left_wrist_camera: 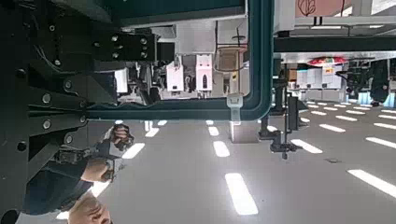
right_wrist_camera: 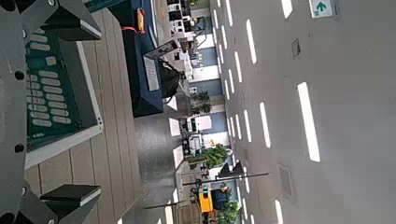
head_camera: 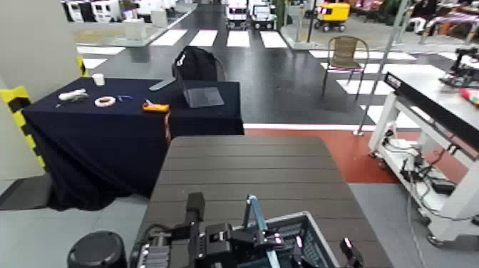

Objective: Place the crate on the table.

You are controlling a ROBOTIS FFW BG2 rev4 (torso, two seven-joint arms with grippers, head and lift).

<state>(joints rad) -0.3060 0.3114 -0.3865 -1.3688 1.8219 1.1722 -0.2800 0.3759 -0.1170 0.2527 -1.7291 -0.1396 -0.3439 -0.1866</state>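
Crate (head_camera: 313,239) sits at the near end of the table (head_camera: 249,164), contact unverified. Left gripper (head_camera: 267,241) is closed beside its teal handle (head_camera: 255,214); right gripper (right_wrist_camera: 98,112) is spread beside the crate

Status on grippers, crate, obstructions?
Left gripper shut beside handle. Right gripper open beside crate. Crate over table, contact unclear. No obstruction seen.

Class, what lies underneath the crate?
Slatted tabletop shows around the crate; the part directly beneath is covered, so whether anything else is there cannot be seen.
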